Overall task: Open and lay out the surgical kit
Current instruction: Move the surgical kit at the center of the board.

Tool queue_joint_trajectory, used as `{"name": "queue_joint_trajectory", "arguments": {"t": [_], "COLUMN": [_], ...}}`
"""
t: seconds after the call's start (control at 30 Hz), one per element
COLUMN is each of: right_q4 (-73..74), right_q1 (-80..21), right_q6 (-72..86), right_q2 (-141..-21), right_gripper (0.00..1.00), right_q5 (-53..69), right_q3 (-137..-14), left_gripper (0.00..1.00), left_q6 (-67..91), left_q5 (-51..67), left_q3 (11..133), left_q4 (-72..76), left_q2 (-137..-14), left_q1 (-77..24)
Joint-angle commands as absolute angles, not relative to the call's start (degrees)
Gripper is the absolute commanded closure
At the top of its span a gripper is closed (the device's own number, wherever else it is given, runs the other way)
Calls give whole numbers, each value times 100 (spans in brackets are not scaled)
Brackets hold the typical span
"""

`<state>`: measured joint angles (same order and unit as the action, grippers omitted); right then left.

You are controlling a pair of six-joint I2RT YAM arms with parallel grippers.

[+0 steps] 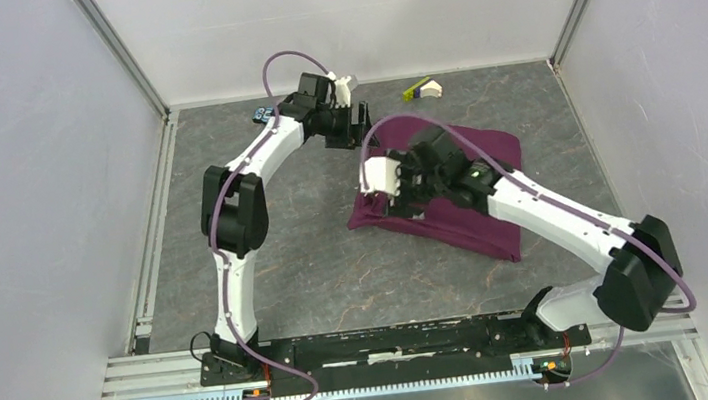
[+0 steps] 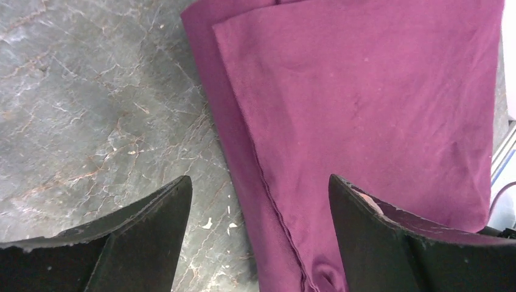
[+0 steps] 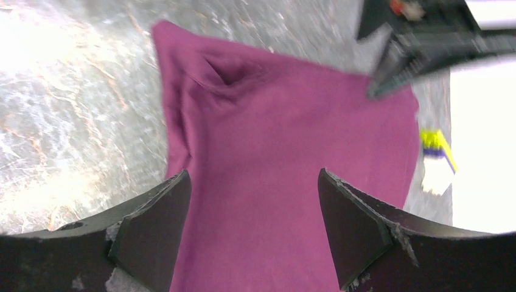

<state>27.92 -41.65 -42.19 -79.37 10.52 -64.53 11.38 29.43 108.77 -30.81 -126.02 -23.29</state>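
Note:
The dark purple cloth lies folded in a bundle on the grey table, right of centre. My left gripper is open and empty just above the cloth's far left edge. In the left wrist view one finger is over bare table and the other over the cloth. My right gripper is open and empty above the cloth's left part. In the right wrist view one finger is at the cloth's left edge and the other over the cloth. The steel tray, tweezers, forceps, packets and gauze are out of view.
A yellow-green and white piece lies at the back, beyond the cloth, and shows in the right wrist view. A small blue block sits at the back left by the left arm. White walls enclose the table on three sides.

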Motion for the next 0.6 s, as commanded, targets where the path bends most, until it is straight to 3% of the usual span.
{"name": "queue_joint_trajectory", "arguments": {"t": [0.0,0.33,0.57], "right_q4": [2628,2258,2295], "right_q1": [-3238,-675,844], "right_q6": [-3463,-2159,-1672], "right_q2": [-7492,-7256,-7669], "right_gripper": [17,14,12], "right_q5": [1211,1705,2436], "right_q3": [-6169,-5402,-5165], "left_gripper": [13,22,24], "left_q6": [1477,1595,1696], "left_q5": [3103,3304,3393], "left_q3": [10949,10351,9978], "left_q4": [-2874,-2461,-2075], "left_q2": [-12780,-12642,-12573], "left_q1": [-2358,-2515,-2519]}}
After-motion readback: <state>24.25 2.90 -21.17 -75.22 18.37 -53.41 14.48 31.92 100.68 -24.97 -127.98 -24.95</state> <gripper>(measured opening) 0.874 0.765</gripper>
